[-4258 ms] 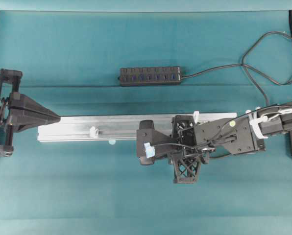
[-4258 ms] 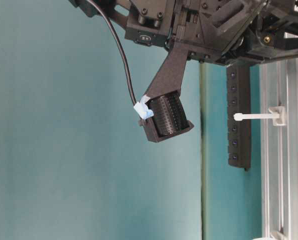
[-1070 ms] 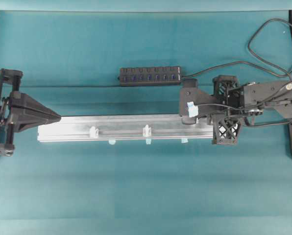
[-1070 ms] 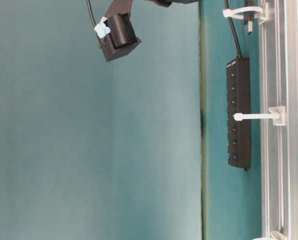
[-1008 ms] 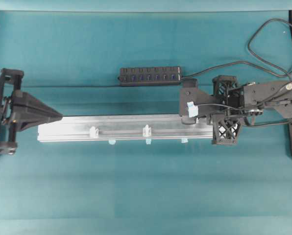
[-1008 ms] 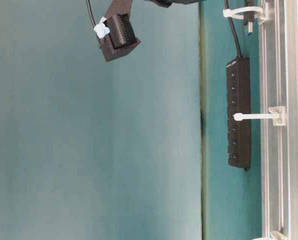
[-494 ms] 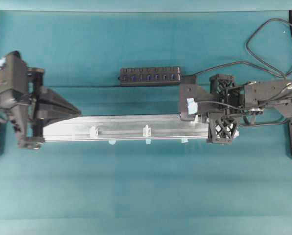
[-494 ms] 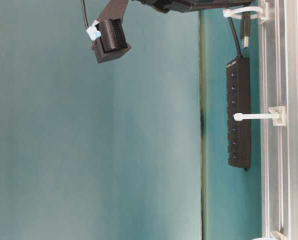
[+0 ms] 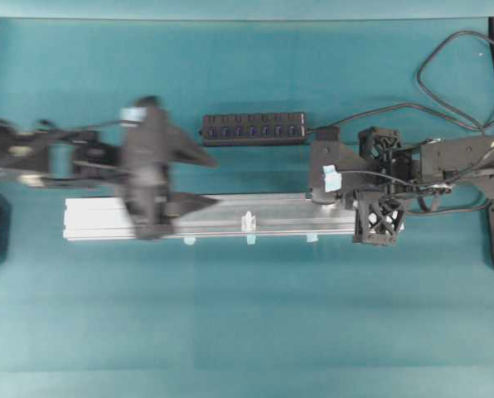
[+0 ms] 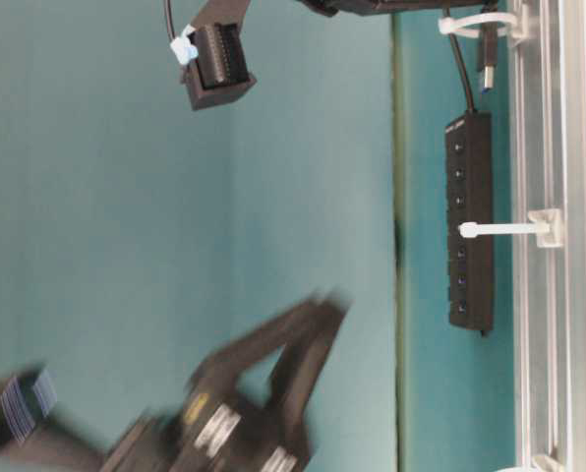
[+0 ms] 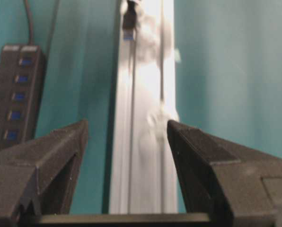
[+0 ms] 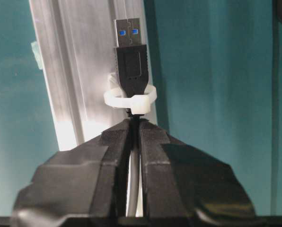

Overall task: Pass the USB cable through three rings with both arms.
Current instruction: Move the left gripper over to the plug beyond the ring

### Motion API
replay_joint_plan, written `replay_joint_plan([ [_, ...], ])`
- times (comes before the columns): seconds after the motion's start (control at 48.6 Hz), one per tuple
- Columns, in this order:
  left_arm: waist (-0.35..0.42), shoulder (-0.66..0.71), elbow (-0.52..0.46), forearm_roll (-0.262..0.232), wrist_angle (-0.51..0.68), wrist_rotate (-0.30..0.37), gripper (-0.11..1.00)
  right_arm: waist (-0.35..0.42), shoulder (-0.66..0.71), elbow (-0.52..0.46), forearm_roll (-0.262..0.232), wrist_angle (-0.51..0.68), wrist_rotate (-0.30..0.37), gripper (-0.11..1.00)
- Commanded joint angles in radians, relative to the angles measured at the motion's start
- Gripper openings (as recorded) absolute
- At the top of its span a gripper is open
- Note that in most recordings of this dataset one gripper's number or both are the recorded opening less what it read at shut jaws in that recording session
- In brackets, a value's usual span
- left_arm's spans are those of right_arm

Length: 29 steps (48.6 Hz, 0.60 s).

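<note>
Aluminium rail (image 9: 255, 217): silver, long, lying left to right across the teal table (image 9: 247, 332).
Right gripper (image 12: 135, 126): mine, pinched closed on the USB cable (image 12: 131, 71) just behind the plug; my fingertips sit right against the ring.
USB cable: plug pokes through the first white ring (image 12: 130, 100) at the rail's right end, blue insert facing up, metal end clear of the loop.
Left gripper (image 11: 127, 130): mine, jaws spread wide, holding nothing, over the rail's left part; blurred in both exterior views.
Middle ring (image 9: 249, 221): upright on the rail, nothing through it.
Third ring: hidden under my left arm from overhead.
Hub (image 9: 254, 128): black, blue sockets, just behind the rail.
</note>
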Motion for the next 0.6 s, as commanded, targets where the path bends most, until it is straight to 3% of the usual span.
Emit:
replay_joint_plan([
  [0.0, 0.002, 0.075, -0.074, 0.003, -0.057, 0.002, 0.72, 0.000, -0.018, 0.002, 0.003, -0.034, 0.009, -0.09],
  [0.576, 0.002, 0.319, -0.219, 0.003, -0.175, -0.005, 0.70, 0.000, -0.032, 0.026, 0.005, -0.086, 0.051, -0.09],
])
